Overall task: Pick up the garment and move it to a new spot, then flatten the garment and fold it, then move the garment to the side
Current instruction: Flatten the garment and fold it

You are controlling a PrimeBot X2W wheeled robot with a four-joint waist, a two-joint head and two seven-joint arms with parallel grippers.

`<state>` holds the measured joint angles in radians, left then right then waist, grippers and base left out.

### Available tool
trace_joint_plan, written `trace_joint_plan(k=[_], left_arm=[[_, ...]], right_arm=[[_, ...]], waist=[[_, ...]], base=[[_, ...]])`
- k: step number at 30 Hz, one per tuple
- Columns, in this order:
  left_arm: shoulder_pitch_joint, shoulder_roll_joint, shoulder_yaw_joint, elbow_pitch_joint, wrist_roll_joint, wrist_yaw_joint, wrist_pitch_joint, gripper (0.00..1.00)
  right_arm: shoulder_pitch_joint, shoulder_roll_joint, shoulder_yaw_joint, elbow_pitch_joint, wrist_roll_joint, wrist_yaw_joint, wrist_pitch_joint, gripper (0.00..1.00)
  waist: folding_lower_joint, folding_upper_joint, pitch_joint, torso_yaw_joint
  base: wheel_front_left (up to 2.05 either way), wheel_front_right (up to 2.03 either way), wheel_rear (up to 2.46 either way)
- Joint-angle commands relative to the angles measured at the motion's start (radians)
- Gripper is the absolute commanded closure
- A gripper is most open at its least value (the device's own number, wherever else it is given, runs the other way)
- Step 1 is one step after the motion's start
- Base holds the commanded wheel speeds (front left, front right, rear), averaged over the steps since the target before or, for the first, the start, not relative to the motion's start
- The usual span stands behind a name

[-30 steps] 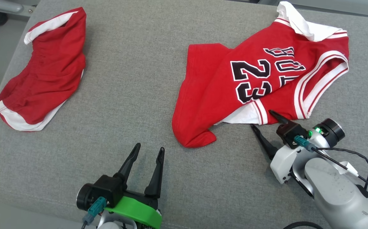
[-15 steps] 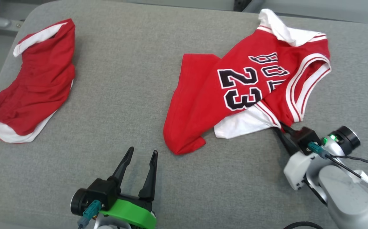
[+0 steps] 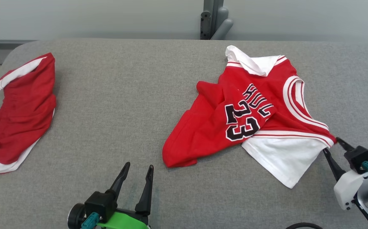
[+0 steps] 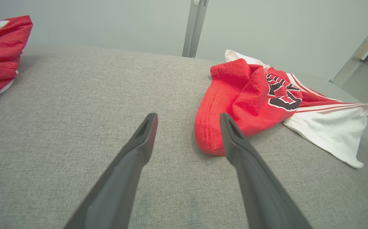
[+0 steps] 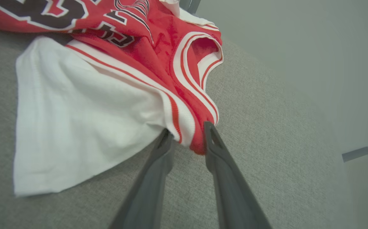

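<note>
The red jersey (image 3: 222,127) lies crumpled on the right half of the grey table (image 3: 123,95). Its collar is near the far edge, and a white panel is spread toward the near right. The right jaws are opening around the bunched red-and-white striped trim at the jersey's right corner, with cloth between both fingers. The left jaws stand apart, low over the table by its front edge, just left of the jersey's red hem corner and not touching it. Red shorts (image 3: 18,111) lie on the table by its left edge, well apart from the jersey. A broad bare stretch of table lies between the two, and a narrower bare strip runs along the front.
</note>
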<state>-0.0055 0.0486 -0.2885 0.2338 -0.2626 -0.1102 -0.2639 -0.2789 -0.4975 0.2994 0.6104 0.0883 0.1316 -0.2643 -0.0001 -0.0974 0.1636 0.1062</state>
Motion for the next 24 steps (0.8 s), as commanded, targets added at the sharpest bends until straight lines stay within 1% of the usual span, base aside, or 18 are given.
trace_joint_plan(k=[1, 5, 8, 11, 14, 17, 21, 24], left_arm=[[0.017, 0.003, 0.008, 0.004, 0.006, -0.003, -0.001, 0.0], [0.034, 0.003, 0.021, 0.008, 0.018, -0.006, -0.001, 0.0], [0.038, 0.003, 0.033, 0.005, 0.025, -0.007, -0.001, 0.0], [0.019, 0.003, 0.043, 0.002, 0.033, -0.009, -0.001, 0.0], [-0.009, 0.003, 0.04, -0.004, 0.036, -0.01, -0.001, 0.0], [-0.052, 0.003, 0.026, 0.0, 0.034, -0.013, -0.001, 0.0], [-0.106, 0.003, 0.015, 0.023, 0.028, -0.014, -0.001, 0.0], [-0.139, 0.003, 0.01, 0.055, 0.025, -0.015, -0.001, 0.0]], right_arm=[[0.022, -0.003, -0.023, -0.005, 0.004, -0.002, 0.0, 0.0], [0.063, 0.036, -0.143, -0.045, -0.004, -0.002, 0.0, 0.0], [0.085, 0.1, -0.217, -0.125, -0.013, -0.002, 0.0, 0.0], [0.1, 0.169, -0.254, -0.232, 0.0, -0.002, 0.0, 0.0], [0.11, 0.228, -0.26, -0.319, 0.014, -0.002, 0.0, 0.0], [0.11, 0.277, -0.236, -0.385, 0.023, -0.002, 0.0, 0.0], [0.099, 0.314, -0.213, -0.407, 0.034, -0.002, 0.0, 0.0], [0.086, 0.323, -0.202, -0.411, 0.033, -0.002, 0.0, 0.0]], waist=[[0.0001, 0.0, -0.037, -0.03], [0.0001, 0.0, -0.053, -0.041], [0.0001, 0.0, -0.052, -0.05], [0.0001, 0.0, -0.041, -0.062], [0.0001, 0.0, -0.018, -0.076], [0.0001, 0.0, 0.017, -0.097], [0.0001, 0.0, 0.06, -0.125], [0.0001, 0.0, 0.082, -0.142]], base=[[0.0, 0.0, 0.0], [0.0, 0.0, 0.0], [0.0, 0.0, 0.0], [0.0, 0.0, 0.0], [0.0, 0.0, 0.0], [0.0, 0.0, 0.0], [0.0, 0.0, 0.0], [0.0, 0.0, 0.0]])
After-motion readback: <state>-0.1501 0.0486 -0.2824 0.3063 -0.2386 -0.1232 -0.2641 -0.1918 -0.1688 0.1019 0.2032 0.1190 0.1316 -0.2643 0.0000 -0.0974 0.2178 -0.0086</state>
